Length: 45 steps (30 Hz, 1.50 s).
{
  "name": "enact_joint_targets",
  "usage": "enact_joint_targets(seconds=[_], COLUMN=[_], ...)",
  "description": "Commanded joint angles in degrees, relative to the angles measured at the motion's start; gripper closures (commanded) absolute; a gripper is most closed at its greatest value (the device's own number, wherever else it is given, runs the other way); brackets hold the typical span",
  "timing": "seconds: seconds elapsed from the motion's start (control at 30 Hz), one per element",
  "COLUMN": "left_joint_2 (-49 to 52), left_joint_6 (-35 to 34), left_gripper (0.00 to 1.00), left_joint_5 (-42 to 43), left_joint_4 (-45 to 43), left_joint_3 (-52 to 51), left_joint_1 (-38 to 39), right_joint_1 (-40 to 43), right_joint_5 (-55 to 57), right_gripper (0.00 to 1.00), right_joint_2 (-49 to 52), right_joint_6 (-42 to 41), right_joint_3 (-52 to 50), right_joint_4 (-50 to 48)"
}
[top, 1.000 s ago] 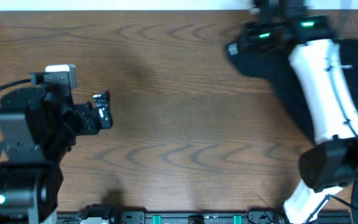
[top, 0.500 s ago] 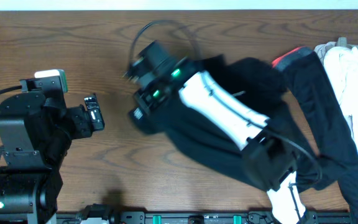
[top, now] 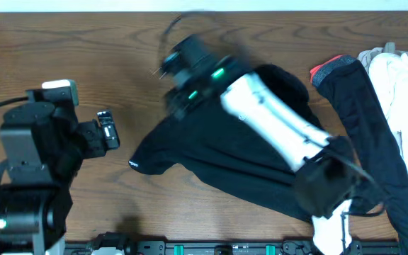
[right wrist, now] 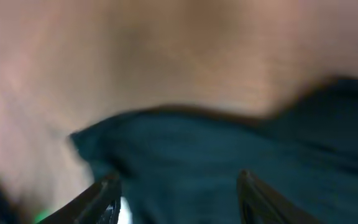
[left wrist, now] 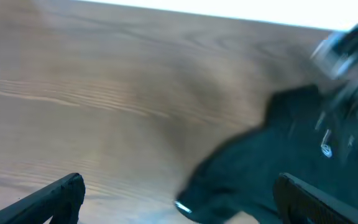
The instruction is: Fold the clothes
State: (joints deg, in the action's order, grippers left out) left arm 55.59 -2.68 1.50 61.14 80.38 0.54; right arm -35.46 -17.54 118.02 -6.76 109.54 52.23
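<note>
The brown wooden desk (top: 190,49) has a black T-shirt (top: 218,159) lying spread out and a bit crumpled, from its middle over toward the right. To the right of it lies a long black piece of clothing with a red band (top: 363,106) at its top end. A white piece of clothing (top: 402,78) sits bunched up at the far right edge, right next to that one.

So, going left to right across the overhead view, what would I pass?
left robot arm → black T-shirt → black garment with a red band → white garment
</note>
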Motion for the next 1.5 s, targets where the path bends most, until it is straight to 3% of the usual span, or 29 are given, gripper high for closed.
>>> enact_joint_targets(seconds=[0.0,0.07,0.13,0.37,0.47,0.7,0.9,1.17,1.33,1.4,1.47], left_joint_2=[5.05,9.16,15.17,33.27,40.87,51.89,59.65,66.60,68.65,69.22,69.37], left_joint_6=[1.01,2.75,5.79,12.11,15.15,15.10,14.32,9.20,9.20,9.22,9.22], left_gripper=[0.02,0.02,0.02,0.01,0.04,0.05,0.12,0.22,0.39,0.52,0.73], left_joint_5=[10.69,15.65,18.75,21.05,24.17,24.20,24.22,24.52,24.46,24.44,24.13], left_joint_4=[0.57,1.49,2.91,-0.09,-6.14,-24.52,-39.30,-48.13,-49.92,-50.14,-50.07], left_joint_3=[0.57,0.48,0.48,0.48,0.48,0.48,0.48,0.48,0.48,0.48,0.48], left_joint_1=[-0.22,-0.11,0.63,5.66,8.50,12.35,13.70,15.39,16.96,17.29,17.29], right_joint_1=[7.48,11.32,15.52,23.76,25.51,26.27,26.05,26.03,26.03,26.03,26.03], right_joint_5=[1.62,1.55,0.13,-1.60,-1.57,-1.55,-1.53,-1.29,-1.31,-1.29,-0.96], right_gripper=[0.43,0.43,0.37,0.35,0.36,0.37,0.37,0.38,0.40,0.40,0.40], right_joint_2=[-2.29,-2.29,-2.29,-2.29,-2.29,-2.29,-2.29,-2.29,-2.29,-2.29,-2.29], right_joint_6=[-7.28,-9.53,-9.94,-9.90,-9.86,-9.01,-8.90,-8.83,-8.83,-8.83,-8.83], right_joint_3=[0.28,0.28,0.28,0.28,0.28,0.28,0.28,0.28,0.28,0.28,0.28], right_joint_4=[1.68,3.76,5.51,9.99,10.95,12.37,14.10,15.37,15.41,15.58,15.85])
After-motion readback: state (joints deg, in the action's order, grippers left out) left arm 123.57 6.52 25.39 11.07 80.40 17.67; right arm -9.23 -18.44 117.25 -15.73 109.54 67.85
